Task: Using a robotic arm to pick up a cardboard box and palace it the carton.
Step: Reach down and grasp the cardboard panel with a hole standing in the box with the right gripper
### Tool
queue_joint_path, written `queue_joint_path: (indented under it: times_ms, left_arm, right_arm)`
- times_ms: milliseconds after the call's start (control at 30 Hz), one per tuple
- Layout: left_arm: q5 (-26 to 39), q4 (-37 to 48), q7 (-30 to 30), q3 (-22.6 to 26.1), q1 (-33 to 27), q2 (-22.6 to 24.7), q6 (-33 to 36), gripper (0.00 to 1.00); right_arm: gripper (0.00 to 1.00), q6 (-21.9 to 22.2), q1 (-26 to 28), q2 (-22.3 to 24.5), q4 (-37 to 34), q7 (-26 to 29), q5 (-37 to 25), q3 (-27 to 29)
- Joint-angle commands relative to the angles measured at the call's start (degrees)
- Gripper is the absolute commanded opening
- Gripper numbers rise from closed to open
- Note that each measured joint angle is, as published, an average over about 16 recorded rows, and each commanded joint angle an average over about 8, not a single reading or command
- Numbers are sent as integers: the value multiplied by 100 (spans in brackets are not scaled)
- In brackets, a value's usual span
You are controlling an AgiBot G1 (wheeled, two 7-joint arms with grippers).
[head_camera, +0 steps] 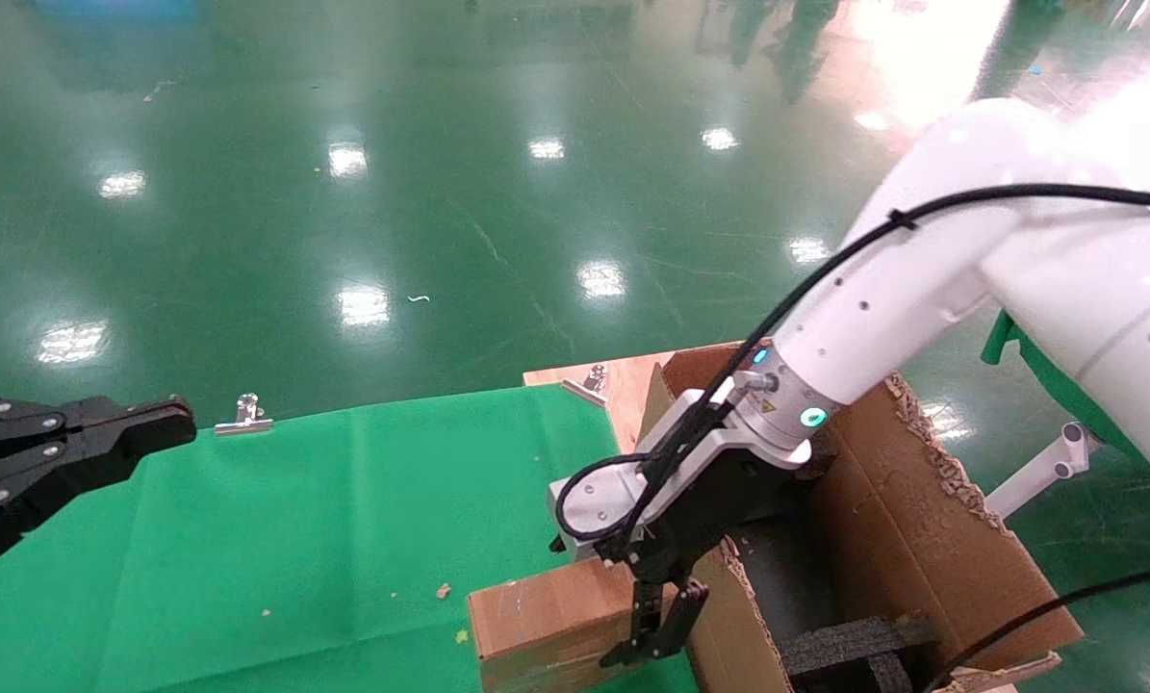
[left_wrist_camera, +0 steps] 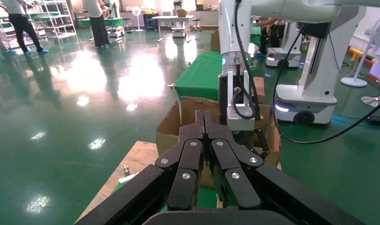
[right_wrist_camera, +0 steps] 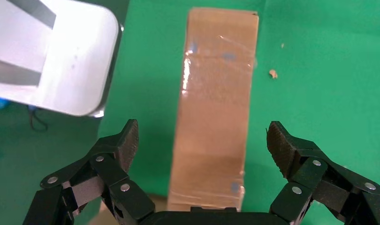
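You're at the grasp step: your right gripper (right_wrist_camera: pixel 202 154) straddles the cardboard box (right_wrist_camera: pixel 216 112) on the green cloth (head_camera: pixel 295 539) beside the carton (head_camera: pixel 921 539), jaws wide and empty, so lower and close next.

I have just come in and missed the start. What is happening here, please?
The right gripper is open and straddles the small cardboard box, which lies on the green cloth; its fingers do not touch the box yet. The large carton stands just beside the box. The left gripper is shut and parked at the left, away from the work.
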Motion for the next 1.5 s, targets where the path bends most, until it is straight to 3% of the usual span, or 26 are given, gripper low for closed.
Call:
queue_joint_path:
  times_ms: [33, 233, 300, 367, 567, 633, 1500]
  left_arm:
    - [0, 0, 0, 0, 0, 0, 0, 4]
    - [0, 0, 0, 0, 0, 0, 0, 79]
    - [0, 0, 0, 0, 0, 0, 0, 100]
    - [0, 1, 0, 0, 1, 0, -1, 100]
    - [-1, 1, 0, -1, 1, -1, -1, 100]
    - [-1, 1, 0, -1, 2, -1, -1, 100]
    - [-1, 1, 0, -1, 2, -1, -2, 100]
  right_arm:
    - [100, 8, 85, -119, -144, -109, -8, -165]
    - [100, 17, 191, -377, -450, -360, 37, -474]
    - [100, 20, 232, -447, -527, -414, 54, -571]
    - [84, 25, 266, -497, -582, -444, 75, -640]
    - [9, 36, 308, -540, -641, -464, 114, -706]
    - [0, 34, 301, -530, -629, -463, 110, -692]
    - [0, 22, 245, -471, -548, -440, 60, -598]
